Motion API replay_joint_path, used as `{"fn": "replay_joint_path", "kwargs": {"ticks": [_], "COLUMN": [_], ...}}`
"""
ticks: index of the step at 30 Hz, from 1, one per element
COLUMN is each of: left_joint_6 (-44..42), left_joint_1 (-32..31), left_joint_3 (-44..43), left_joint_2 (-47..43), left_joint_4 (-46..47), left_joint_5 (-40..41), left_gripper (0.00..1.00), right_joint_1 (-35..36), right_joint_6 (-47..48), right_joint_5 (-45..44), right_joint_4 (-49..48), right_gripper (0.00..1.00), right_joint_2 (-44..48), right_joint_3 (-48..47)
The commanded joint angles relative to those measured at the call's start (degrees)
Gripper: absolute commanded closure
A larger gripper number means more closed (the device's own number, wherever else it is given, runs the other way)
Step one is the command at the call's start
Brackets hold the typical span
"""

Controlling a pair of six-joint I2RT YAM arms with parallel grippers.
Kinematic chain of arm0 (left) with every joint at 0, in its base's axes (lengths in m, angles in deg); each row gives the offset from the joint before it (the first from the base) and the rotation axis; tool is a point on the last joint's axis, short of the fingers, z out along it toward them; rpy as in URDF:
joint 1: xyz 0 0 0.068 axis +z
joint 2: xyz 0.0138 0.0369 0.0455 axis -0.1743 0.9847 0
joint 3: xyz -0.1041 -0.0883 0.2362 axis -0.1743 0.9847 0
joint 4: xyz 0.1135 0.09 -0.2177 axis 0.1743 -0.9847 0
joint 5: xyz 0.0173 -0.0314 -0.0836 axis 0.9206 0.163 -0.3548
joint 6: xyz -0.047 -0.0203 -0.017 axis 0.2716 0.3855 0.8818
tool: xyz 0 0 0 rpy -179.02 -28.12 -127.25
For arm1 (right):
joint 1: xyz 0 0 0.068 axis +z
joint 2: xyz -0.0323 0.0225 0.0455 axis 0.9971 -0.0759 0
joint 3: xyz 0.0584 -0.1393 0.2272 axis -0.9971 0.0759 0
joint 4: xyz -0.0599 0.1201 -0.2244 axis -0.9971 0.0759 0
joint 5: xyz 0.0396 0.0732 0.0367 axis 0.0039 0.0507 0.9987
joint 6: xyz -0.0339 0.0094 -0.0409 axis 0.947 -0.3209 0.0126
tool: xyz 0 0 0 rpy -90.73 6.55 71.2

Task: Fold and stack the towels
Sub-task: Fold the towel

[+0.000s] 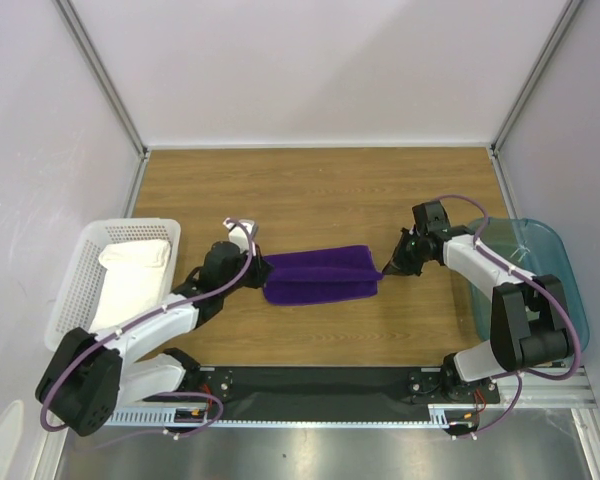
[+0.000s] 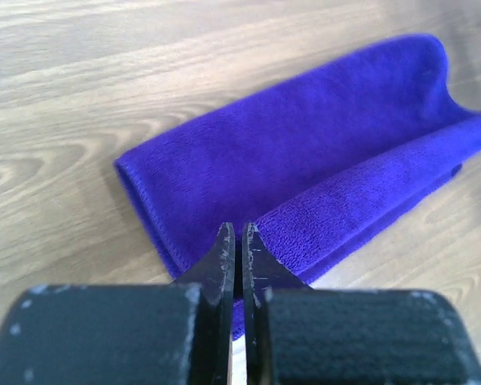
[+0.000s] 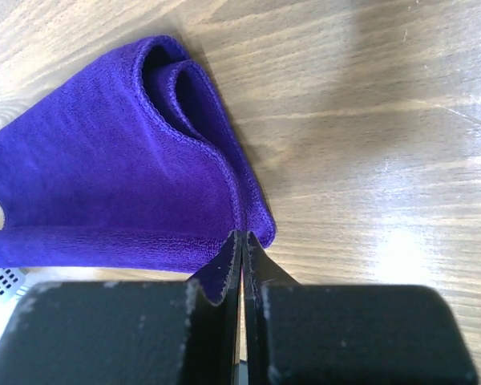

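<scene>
A deep-purple towel (image 1: 318, 277) on my brown wood-grain table (image 1: 310, 190); a white towel (image 1: 135, 270) in a white perforated basket (image 1: 68, 298); a teal bin (image 1: 552, 240); my left end effector (image 2: 240, 228) and right end effector (image 3: 242, 234), both black.

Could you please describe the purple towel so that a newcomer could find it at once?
On the wooden table, look midway between the left hand and the right hand: the purple towel lies there, folded into a long strip. It is the only purple cloth; the white towel sits in the basket.
</scene>
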Motion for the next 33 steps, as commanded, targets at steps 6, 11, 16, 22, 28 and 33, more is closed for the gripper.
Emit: {"fn": "replay_joint_path", "kwargs": {"ticks": [6, 11, 16, 22, 28, 33], "left_joint_6": [5.0, 6.7, 7.5, 8.8, 9.4, 17.6], "left_joint_1": [-0.8, -1.0, -1.1, -2.0, -2.0, -2.0], "left_joint_3": [1.5, 1.5, -0.6, -2.8, -7.9, -10.1], "left_joint_2": [-0.5, 0.8, 3.5, 0.2, -10.2, -10.9], "left_joint_4": [-2.6, -4.3, -8.0, -14.6, -23.6, -25.7], "left_joint_5": [17.6, 16.7, 12.3, 11.2, 12.8, 14.0], "left_gripper": [1.0, 1.0, 0.97, 0.45, 0.14, 0.18], "right_joint_1": [0.2, 0.3, 0.3, 0.7, 1.5, 2.6], "right_joint_6": [2.1, 2.6, 2.6, 3.5, 4.9, 3.3], "right_joint_5": [-1.1, -1.7, -0.7, 1.9, 1.5, 1.6], "right_joint_4": [0.1, 0.7, 1.1, 4.3, 11.2, 9.0], "right_gripper": [1.0, 1.0, 1.0, 0.7, 0.47, 0.47], "right_joint_2": [0.7, 1.2, -0.7, -1.5, 0.5, -0.3], "right_joint_3": [0.4, 1.0, 1.0, -1.3, -8.8, -12.9]}}
